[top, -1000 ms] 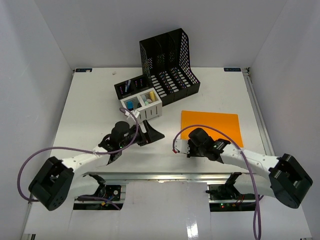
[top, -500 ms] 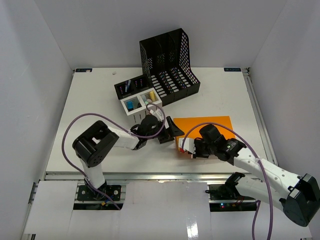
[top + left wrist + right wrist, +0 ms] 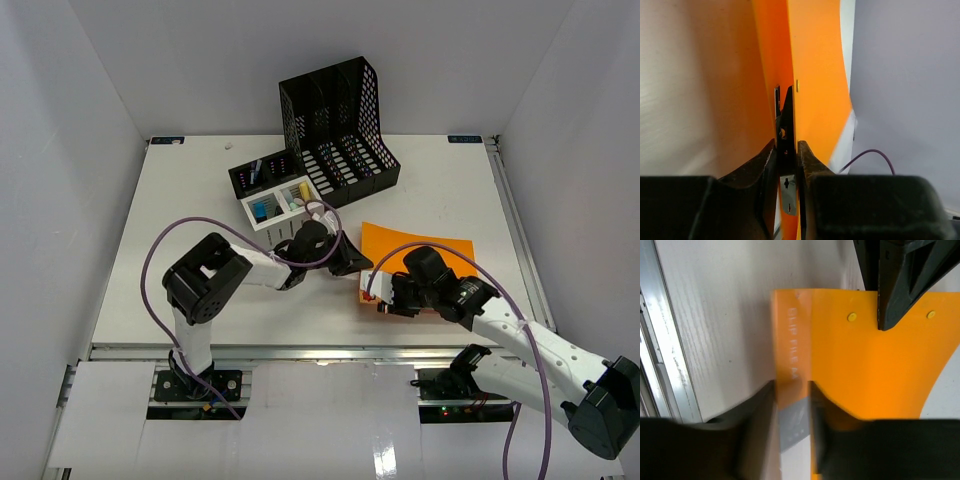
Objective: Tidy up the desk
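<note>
An orange clip-file folder lies on the white desk in front of the right arm, its left end raised a little. My left gripper reaches in from the left and is shut on that folder's edge; the left wrist view shows both fingers pressed against the thin orange sheet and its black clip bar at the left gripper. My right gripper is at the folder's near left corner. Its jaws stand apart on either side of the labelled spine, blurred. The left gripper's black fingertips show at the top.
A black mesh magazine rack stands at the back centre. In front of it sits a black and white desk organizer with several small items. A metal rail runs along the desk's near edge, close to the right gripper.
The left arm swung right to the folder and shut on its edge. The right gripper, earlier shut on the folder's corner, has parted its jaws. The folder shifted and tilted.
</note>
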Robot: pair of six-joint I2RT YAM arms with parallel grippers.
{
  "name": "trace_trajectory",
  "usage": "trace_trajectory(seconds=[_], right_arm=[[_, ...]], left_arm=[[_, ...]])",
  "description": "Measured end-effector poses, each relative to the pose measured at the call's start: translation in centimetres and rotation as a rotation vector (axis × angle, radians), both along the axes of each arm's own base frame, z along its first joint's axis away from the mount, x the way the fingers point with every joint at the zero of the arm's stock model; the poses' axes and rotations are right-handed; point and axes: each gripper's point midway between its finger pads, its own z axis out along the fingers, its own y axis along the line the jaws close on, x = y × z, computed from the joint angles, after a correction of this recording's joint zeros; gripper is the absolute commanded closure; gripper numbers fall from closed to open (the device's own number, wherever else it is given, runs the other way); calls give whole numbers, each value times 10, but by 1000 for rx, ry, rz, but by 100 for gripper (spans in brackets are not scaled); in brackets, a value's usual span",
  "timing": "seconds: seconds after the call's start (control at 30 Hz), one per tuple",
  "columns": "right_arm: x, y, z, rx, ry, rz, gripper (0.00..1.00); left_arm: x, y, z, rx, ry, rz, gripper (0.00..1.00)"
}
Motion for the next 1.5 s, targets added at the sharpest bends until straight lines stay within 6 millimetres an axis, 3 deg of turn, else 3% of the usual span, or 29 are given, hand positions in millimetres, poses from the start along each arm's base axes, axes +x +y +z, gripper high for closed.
trace_trajectory(seconds=[0.27,0.47,0.63,0.77,0.8,0.87,1.03,1.13,1.3,1.5], right_arm=[[24,0,25,52,-137,-69,2],[45,-4,37,72,-230,-166,7],[72,-17,53,74,-364,-307,10],[96,-40,49,18,-523,-448,7],[100,-47,44,-12,-548,-476,11],[104,-57,36,-55,-576,-517,28],[111,-65,43,-50,-624,-596,75],[114,-64,51,-28,-638,-618,92],[114,-57,65,-8,-626,-589,92],[121,-39,119,122,-655,-570,92]], left_arm=[[15,-19,40,-23,-34,-11,93],[35,-37,86,-69,-45,13,100],[49,-38,100,-58,-18,58,100],[61,-36,113,-55,-10,82,100],[63,-36,117,-57,-12,86,100],[68,-34,123,-60,-14,96,100],[76,-29,125,-45,-6,118,100],[80,-24,123,-29,0,130,81],[86,-18,133,-28,-24,143,43],[98,3,176,-55,-162,165,2]])
